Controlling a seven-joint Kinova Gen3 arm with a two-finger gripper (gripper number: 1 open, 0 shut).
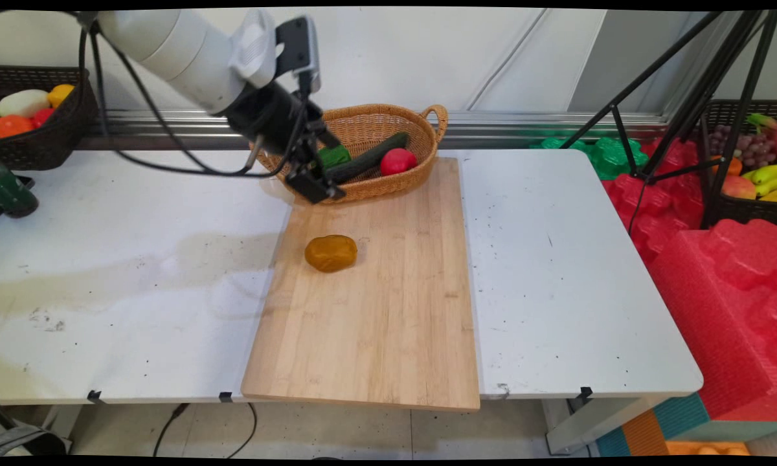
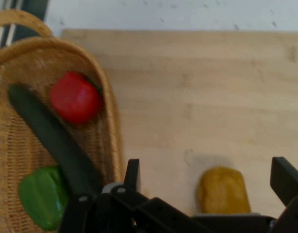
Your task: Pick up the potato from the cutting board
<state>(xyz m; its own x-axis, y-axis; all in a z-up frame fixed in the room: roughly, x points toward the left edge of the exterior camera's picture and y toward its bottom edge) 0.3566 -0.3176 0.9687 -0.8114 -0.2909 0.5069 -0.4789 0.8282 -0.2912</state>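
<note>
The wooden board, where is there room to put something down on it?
The wooden board is bare in its near half and along its right side, up to the white table. Only the brown potato lies near its middle. The far end is crowded: the wicker basket and the gripper sit there.

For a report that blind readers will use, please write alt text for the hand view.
The open tool hangs over a wooden board, with a yellow-brown vegetable lying below and ahead of its fingers. At the left, a wicker basket holds a red vegetable, a dark green cucumber and a green pepper.
</note>
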